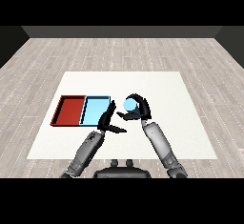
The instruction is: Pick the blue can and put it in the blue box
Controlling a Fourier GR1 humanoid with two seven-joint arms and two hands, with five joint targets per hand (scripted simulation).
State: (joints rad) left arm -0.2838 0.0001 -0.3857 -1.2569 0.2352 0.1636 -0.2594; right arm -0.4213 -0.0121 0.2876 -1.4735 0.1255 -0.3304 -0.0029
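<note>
Red tray [69,111] at far left of the white table [181,123], light blue tray [95,111] touching its right side. Left hand [107,119] just right of the blue tray, fingers straight, holding nothing. Blue can [129,105] right of that, outside both trays, grasped by right hand [139,108] with fingers curled round it.

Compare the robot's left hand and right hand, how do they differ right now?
The right hand curls round the blue can; the left hand holds nothing. The right hand's fingers are bent, while the left hand's fingers are straight, pointing up toward the light blue tray. The left hand sits at that tray's right edge; the right hand is further right, over the white table. Both are black hands on grey forearms.
</note>
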